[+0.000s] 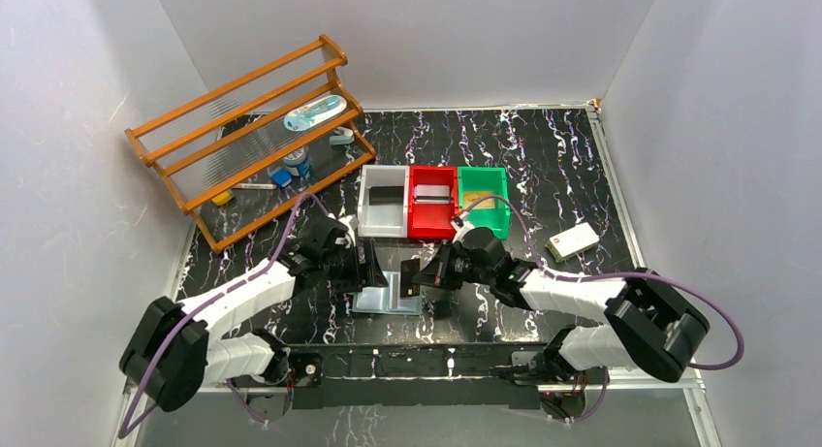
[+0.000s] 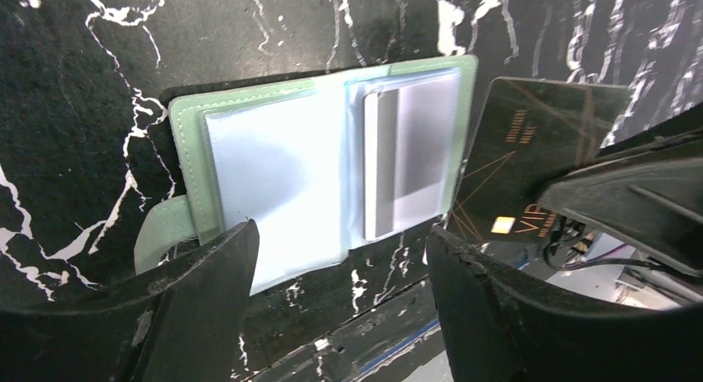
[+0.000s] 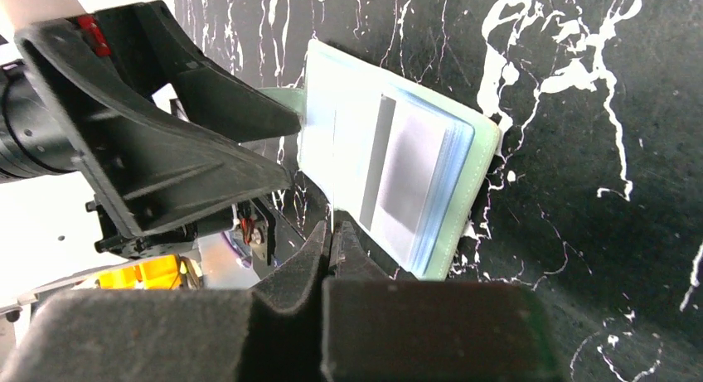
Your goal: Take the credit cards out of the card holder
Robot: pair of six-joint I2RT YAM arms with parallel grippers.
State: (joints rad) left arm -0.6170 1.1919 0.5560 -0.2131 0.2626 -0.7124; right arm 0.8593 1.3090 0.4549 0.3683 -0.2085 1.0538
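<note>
— Where the card holder (image 1: 385,298) lies spread open on the black marbled table (image 1: 543,156), how near is it to the arms?

— It is close to the near edge, flat, with its clear pockets up, right between the two grippers. The small tab sticks out on its left side.

— And the left gripper (image 1: 371,265)?

— Its jaws stand wide and grip nothing. In the left wrist view one finger (image 2: 199,291) is over the holder's near left corner and the other over the table, just beside its near right edge.

— The right gripper (image 1: 424,273)?

— It is clamped on a dark card (image 2: 530,146) with gold print, held tilted in the air above the holder's right part and outside the pockets.

— Any cards inside?

— A pale silver card (image 2: 410,154) sits in the right-hand pocket. The left pocket looks plain and glossy.

— What else is on the table?

— A white bin (image 1: 368,224), a red bin (image 1: 431,232) and a green bin (image 1: 482,175) stand in a row farther back. A white box (image 1: 572,240) lies well apart to the right.
</note>
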